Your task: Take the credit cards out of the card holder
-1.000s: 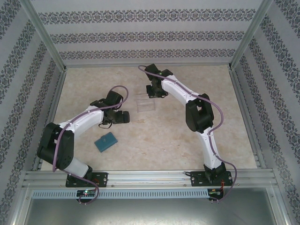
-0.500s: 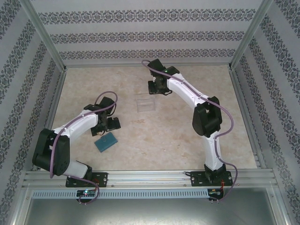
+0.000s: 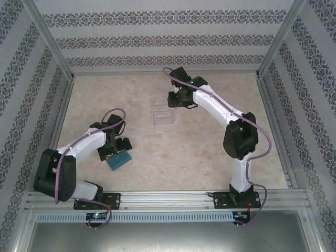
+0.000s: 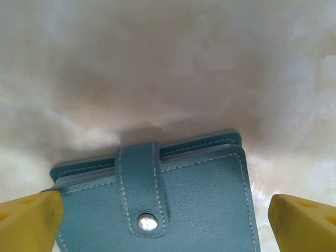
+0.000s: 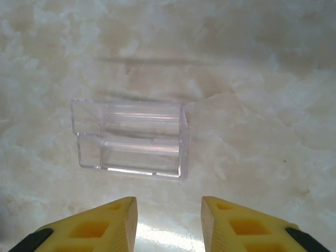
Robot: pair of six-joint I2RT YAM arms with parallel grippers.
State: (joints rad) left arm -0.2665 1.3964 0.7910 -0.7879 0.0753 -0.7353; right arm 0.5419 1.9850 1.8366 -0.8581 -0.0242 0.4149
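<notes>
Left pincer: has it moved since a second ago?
Yes. The left pincer has pulled back toward the near side, away from the clear plastic box, and now straddles the small teal-blue bifold wallet.

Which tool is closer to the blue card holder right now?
Left. The left tool hangs right over the card holder, straddling it; the right tool is far off, near the clear box.
</notes>
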